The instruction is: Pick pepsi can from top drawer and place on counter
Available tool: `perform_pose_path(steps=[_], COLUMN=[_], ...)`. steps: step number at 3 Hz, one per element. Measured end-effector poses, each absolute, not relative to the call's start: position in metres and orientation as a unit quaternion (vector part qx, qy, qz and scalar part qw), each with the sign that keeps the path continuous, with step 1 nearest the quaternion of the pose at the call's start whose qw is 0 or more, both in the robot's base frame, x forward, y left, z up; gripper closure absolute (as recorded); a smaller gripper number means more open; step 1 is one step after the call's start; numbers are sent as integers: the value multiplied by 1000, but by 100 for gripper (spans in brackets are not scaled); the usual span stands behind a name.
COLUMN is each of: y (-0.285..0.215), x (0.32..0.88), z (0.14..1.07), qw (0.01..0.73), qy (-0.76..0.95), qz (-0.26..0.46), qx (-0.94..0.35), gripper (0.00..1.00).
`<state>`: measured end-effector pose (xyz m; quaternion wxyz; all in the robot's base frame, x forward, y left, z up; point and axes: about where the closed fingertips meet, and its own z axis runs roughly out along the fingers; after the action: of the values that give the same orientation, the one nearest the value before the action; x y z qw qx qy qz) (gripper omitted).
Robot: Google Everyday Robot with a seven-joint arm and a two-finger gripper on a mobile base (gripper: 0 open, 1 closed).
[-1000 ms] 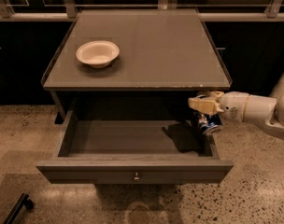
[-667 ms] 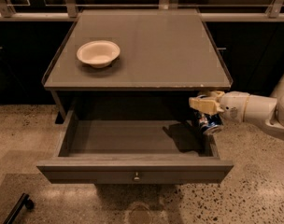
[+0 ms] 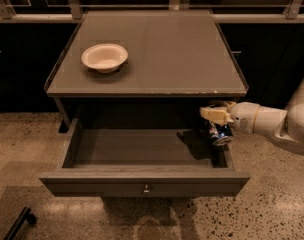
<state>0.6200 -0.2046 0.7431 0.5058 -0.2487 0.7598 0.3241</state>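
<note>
The top drawer (image 3: 142,181) is pulled open below the counter (image 3: 157,59). The pepsi can (image 3: 220,134), dark blue with a silver end, is tilted at the drawer's right end, by the right wall. My gripper (image 3: 213,115) reaches in from the right and grips the can's upper part, close under the counter's front edge. The can's top is hidden behind the gripper. I cannot tell whether the can rests on the drawer floor or hangs from the gripper.
A white bowl (image 3: 104,57) stands on the counter's left part. My white arm (image 3: 277,124) stretches in from the right edge. A dark object (image 3: 19,223) lies on the speckled floor at the lower left. A railing runs behind the counter.
</note>
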Motion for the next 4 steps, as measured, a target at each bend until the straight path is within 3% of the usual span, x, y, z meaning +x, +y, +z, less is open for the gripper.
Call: perform_pose_path(steps=[2, 4], y=[-200, -207], x=[615, 538], z=[740, 758], qw=[488, 466], qy=[768, 792], qz=[340, 345], qx=[-237, -190], gripper=[100, 100])
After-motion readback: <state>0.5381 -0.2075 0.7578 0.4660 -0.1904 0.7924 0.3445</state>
